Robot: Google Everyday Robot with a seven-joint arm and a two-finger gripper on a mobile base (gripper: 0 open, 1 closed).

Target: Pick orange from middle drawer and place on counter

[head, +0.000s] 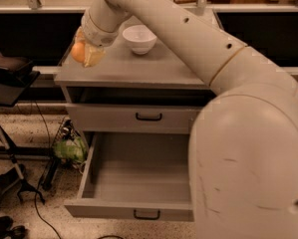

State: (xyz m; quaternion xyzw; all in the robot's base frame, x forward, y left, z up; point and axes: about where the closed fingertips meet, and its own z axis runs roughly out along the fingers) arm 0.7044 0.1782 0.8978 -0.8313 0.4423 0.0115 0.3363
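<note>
My gripper (86, 54) hangs over the left edge of the counter (133, 71), shut on the orange (78, 51), a small yellow-orange fruit held between the pale fingers (94, 57) just above the surface. The middle drawer (133, 183) is pulled wide open below and shows an empty grey floor, with its black handle at the front (147, 214). My large white arm fills the right side of the view and hides the counter's right part and the drawer's right side.
A white bowl (139, 38) stands on the counter just right of the gripper. The upper drawer front (133, 117) with its black handle is shut. A green object (71, 148), cables and a black stand (9, 83) sit on the floor at left.
</note>
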